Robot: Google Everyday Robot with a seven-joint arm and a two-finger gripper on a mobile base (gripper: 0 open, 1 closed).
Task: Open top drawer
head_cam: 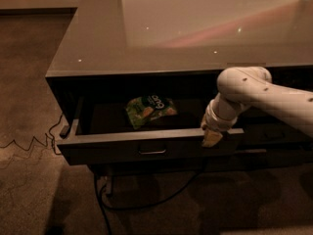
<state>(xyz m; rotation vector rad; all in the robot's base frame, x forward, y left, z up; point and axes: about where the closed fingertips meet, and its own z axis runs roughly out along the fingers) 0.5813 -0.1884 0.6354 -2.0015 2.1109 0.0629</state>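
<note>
We see a cream-white arm [274, 99] of smooth rounded tubes, speckled with small dark dots, with a bulbous joint and a ringed wrist. The tan gripper [211, 137] sits at the front rim of the top drawer [122, 148].

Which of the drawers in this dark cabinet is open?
The top drawer, under the tabletop: it alone is pulled out, showing a green snack bag inside. The lower drawers are shut. The pincer is at the open front's right end.
</note>
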